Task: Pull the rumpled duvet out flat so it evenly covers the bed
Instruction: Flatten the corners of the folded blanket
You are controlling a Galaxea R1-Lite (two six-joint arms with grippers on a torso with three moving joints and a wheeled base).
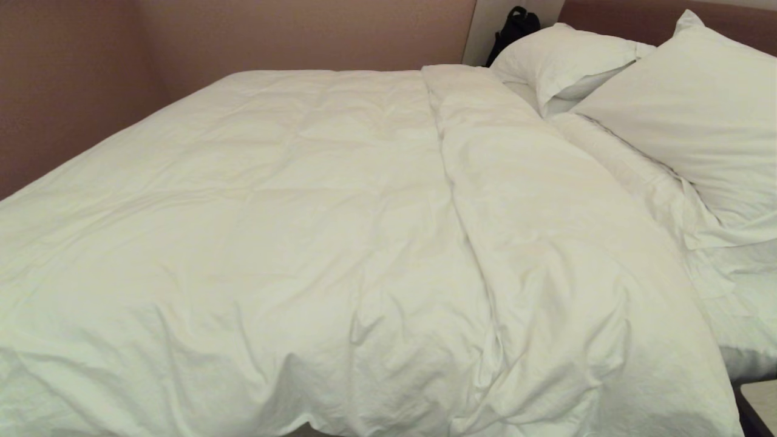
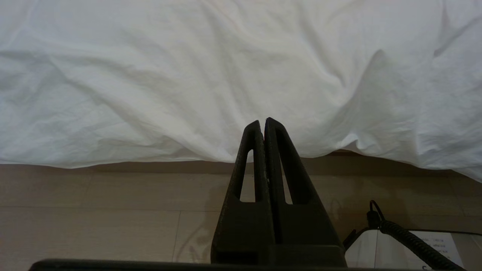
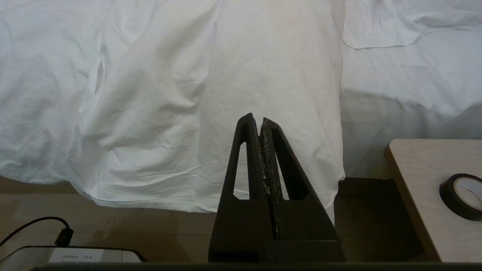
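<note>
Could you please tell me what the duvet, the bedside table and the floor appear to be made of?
Duvet: soft white woven fabric, matte, creased and puffy, probably cotton with filling. Bedside table: pale wood or wood-look laminate, smooth, faint grain. Floor: light wood-look planks, seams visible; real wood or laminate is unclear.

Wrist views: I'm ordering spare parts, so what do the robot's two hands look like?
Both are matte black with two tapered, wedge-shaped fingers, each with a long slot cut through it. The right hand has whitish scuffing along its inner pad seam; the left hand looks cleaner. A coiled black cable runs beside the left one.
</note>
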